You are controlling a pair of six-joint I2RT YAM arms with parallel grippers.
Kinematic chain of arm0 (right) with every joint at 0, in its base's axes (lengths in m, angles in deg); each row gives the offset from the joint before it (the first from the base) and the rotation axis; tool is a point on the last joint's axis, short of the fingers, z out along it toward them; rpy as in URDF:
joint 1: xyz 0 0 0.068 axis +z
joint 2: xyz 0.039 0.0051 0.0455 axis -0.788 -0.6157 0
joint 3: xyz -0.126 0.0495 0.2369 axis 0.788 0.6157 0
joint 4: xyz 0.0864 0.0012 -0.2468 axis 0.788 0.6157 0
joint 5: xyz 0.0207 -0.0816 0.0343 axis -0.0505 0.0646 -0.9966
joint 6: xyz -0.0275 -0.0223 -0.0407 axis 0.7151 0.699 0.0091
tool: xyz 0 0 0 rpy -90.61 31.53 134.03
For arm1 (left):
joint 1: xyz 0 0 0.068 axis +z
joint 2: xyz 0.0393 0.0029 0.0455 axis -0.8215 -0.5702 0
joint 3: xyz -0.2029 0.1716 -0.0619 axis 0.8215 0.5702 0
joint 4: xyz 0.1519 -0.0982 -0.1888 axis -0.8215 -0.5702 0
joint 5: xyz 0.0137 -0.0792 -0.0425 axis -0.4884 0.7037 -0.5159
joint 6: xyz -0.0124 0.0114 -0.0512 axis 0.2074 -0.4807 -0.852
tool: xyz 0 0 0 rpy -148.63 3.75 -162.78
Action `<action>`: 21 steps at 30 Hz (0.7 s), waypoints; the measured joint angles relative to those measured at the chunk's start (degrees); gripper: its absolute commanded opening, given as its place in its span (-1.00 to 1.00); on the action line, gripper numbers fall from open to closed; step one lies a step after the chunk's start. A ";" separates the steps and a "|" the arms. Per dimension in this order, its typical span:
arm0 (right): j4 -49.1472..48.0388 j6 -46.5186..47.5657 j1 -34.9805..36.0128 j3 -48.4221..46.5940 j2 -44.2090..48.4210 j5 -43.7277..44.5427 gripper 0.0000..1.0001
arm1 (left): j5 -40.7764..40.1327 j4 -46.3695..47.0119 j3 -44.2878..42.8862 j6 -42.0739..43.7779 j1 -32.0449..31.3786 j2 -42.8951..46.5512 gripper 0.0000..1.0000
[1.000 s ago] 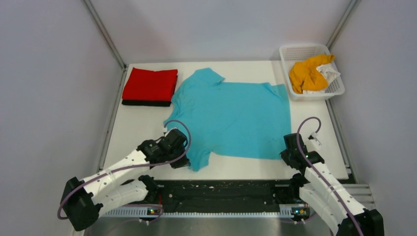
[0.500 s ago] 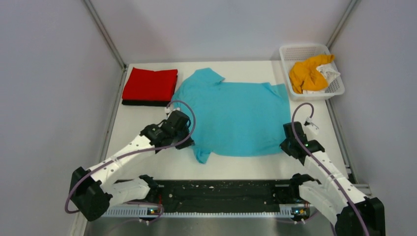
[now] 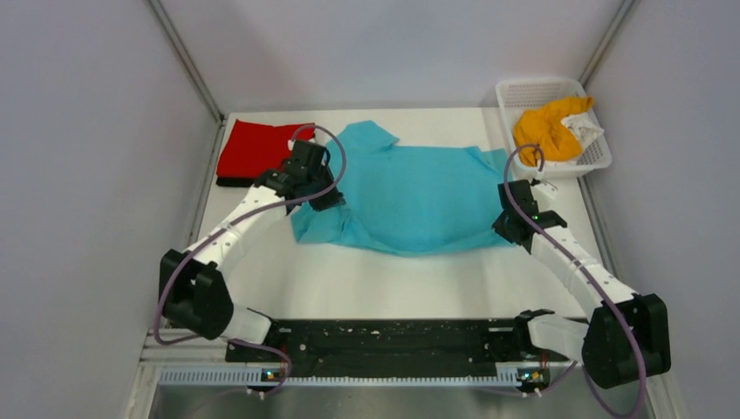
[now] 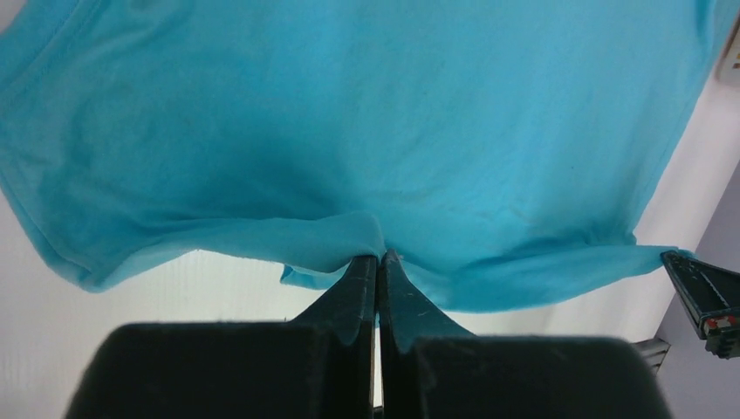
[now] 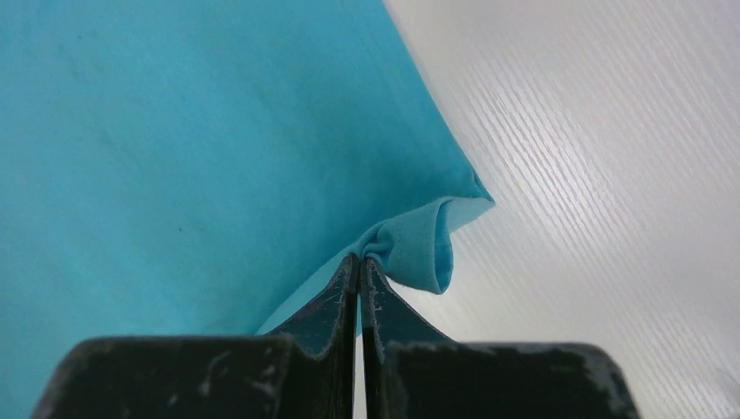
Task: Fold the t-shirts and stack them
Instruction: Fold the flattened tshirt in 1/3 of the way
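The turquoise t-shirt [image 3: 410, 188] lies spread across the middle of the table, collar at the left. Its near edge is lifted off the table and bunched. My left gripper [image 3: 325, 202] is shut on the edge's left part; in the left wrist view the cloth [image 4: 393, 113] hangs from the closed tips [image 4: 379, 255]. My right gripper [image 3: 509, 234] is shut on the near right corner, which curls over its tips [image 5: 359, 257]. A folded red t-shirt [image 3: 253, 148] rests on a black one [image 3: 234, 182] at the back left. Orange [image 3: 543, 131] and white [image 3: 586, 131] t-shirts sit crumpled in the basket.
The white mesh basket [image 3: 524, 92] stands at the back right corner. Bare white table [image 3: 393, 288] stretches between the shirt and the black rail at the near edge. Grey walls close in the left, back and right sides.
Both grippers have moved from the near edge toward the back, pulling the turquoise shirt's near side with them. The near sleeve and side have left the front of the table.
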State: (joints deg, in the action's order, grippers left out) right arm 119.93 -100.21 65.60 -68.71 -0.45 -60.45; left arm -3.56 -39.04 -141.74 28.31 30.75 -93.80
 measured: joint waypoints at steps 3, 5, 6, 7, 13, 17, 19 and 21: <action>-1.22 1.40 -0.96 -2.16 -2.45 0.15 -1.00 | 1.33 0.00 -4.31 1.49 1.81 -4.63 -1.00; -2.14 2.32 -1.60 -3.65 -4.24 0.17 -1.00 | 1.90 0.00 -7.13 2.34 2.89 -7.80 -1.00; -2.56 2.73 -1.90 -4.31 -5.09 0.20 -1.00 | 2.29 -0.15 -8.44 2.78 3.48 -9.22 -1.00; -3.26 3.21 -2.27 -5.16 -6.19 0.24 -1.00 | 2.67 -0.35 -9.99 3.19 4.07 -10.86 -1.00; -6.16 5.44 -4.22 -8.85 -11.93 0.87 -1.00 | 4.46 -2.01 -18.78 5.86 6.73 -19.61 -1.00; -7.56 6.43 -5.62 -10.91 -15.80 0.98 -1.00 | 4.70 -2.84 -23.39 6.91 8.15 -24.22 -1.00; -7.93 6.58 -5.99 -12.04 -17.66 0.98 -1.00 | 5.07 -2.95 -24.90 7.28 8.85 -26.03 -1.00; -8.20 6.54 -6.16 -13.42 -19.71 0.98 -0.99 | 5.55 -3.06 -26.69 7.67 9.55 -28.17 -0.97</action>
State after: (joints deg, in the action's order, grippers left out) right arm 111.74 -93.67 59.44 -82.13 -20.17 -59.47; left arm 1.99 -42.10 -168.42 35.98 40.30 -121.98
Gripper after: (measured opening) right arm 0.006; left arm 0.014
